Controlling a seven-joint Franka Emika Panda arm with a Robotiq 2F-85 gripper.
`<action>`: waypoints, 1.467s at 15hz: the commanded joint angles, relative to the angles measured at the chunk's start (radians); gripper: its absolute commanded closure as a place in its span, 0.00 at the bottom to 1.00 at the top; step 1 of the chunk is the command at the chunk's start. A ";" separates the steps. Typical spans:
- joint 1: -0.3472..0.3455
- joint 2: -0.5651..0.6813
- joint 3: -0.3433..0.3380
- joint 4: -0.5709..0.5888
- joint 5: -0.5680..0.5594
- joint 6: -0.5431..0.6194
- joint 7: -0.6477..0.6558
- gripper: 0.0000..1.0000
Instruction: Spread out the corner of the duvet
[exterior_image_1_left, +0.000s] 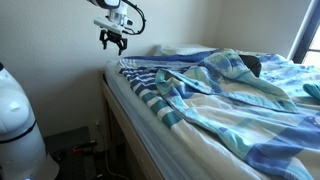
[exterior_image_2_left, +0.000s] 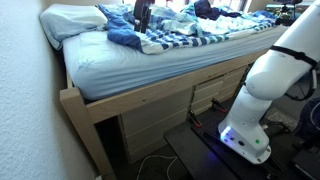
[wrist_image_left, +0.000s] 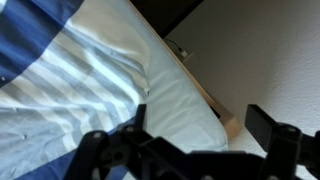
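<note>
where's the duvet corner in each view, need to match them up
In an exterior view: corner of the duvet left of centre, just below the hand.
In an exterior view: top centre, right of the white pillow, under the hand.
Wrist view: left half, striped, above the hand.
Shared landmark: the open hand over it.

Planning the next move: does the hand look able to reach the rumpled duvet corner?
Probably yes. The hand hangs open above the corner of the duvet, with nothing visible between them; the pillow lies off to one side.
</note>
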 joint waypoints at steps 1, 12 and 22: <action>-0.005 -0.027 0.004 0.050 -0.028 -0.027 0.012 0.00; -0.052 -0.055 -0.002 0.145 -0.208 0.002 0.102 0.00; -0.131 -0.122 -0.016 0.143 -0.365 0.005 0.291 0.00</action>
